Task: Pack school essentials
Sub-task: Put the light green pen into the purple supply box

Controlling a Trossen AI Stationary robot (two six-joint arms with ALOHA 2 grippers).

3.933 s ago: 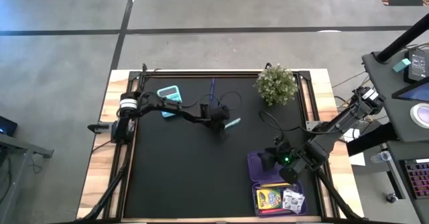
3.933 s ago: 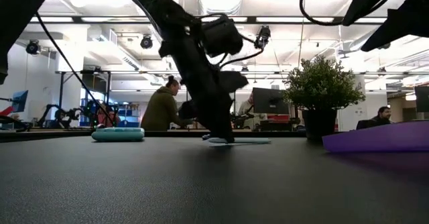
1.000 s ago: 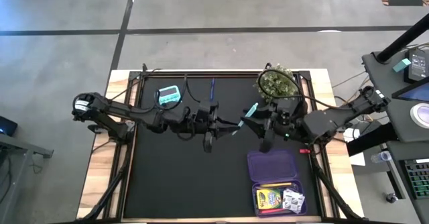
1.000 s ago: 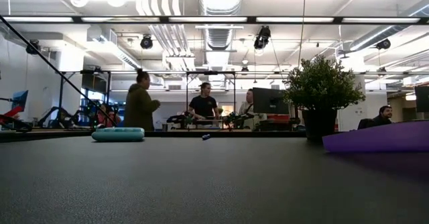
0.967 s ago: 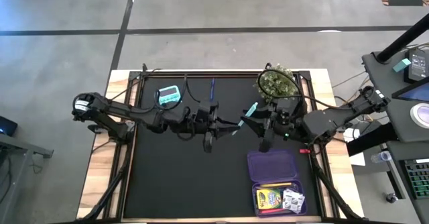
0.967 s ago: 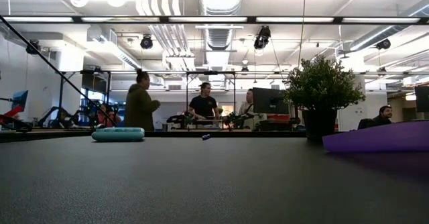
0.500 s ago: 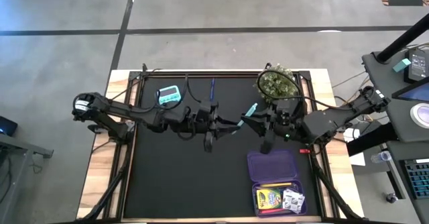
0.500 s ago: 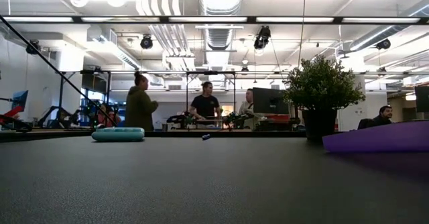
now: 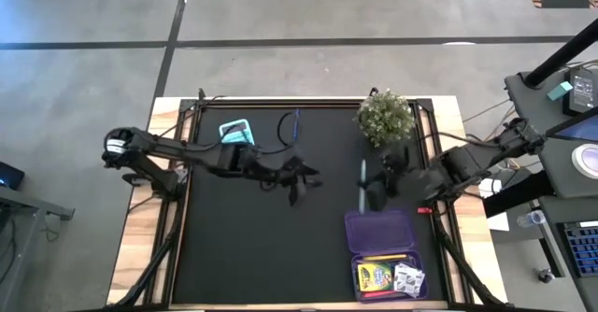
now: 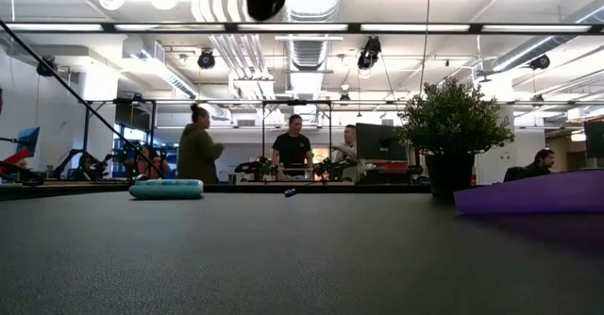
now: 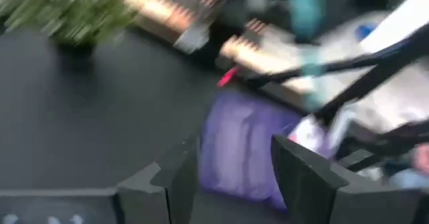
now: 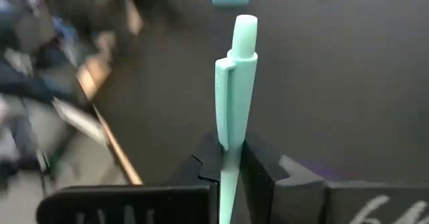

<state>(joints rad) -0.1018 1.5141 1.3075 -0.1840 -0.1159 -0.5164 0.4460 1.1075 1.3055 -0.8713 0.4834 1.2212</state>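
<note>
My right gripper point(image 9: 367, 195) is shut on a pale mint-green pen point(image 9: 362, 183) just beyond the far edge of the open purple case point(image 9: 381, 233). The pen also shows in the right wrist view point(image 12: 234, 83). The case holds a yellow-green crayon box point(image 9: 374, 276) and a white packet point(image 9: 408, 277). My left gripper point(image 9: 301, 189) is open and empty over the middle of the black mat; its fingers stand apart in the left wrist view point(image 11: 234, 150). A blue pen point(image 9: 296, 122) lies at the far edge. The scissors are out of view. My right gripper pinches the pen's barrel point(image 12: 228, 158) between its two fingers, away from the clip end point(image 12: 236, 56), which sticks out past the fingertips. The fingers come from the table's right and lie across the pen. The pen is lifted clear of the mat and points near to far.
A bushy green potted plant point(image 9: 386, 116) stands at the far right, close behind my right gripper. A teal flat device point(image 9: 235, 131) lies at the far left of the mat. People stand in the room behind the table point(image 10: 198, 145).
The two grippers were close together at the pen, near the plant. My left gripper has drawn back toward the table's left. My right gripper has carried the pen toward the near edge, next to the purple case, and the pen has turned to point near to far.
</note>
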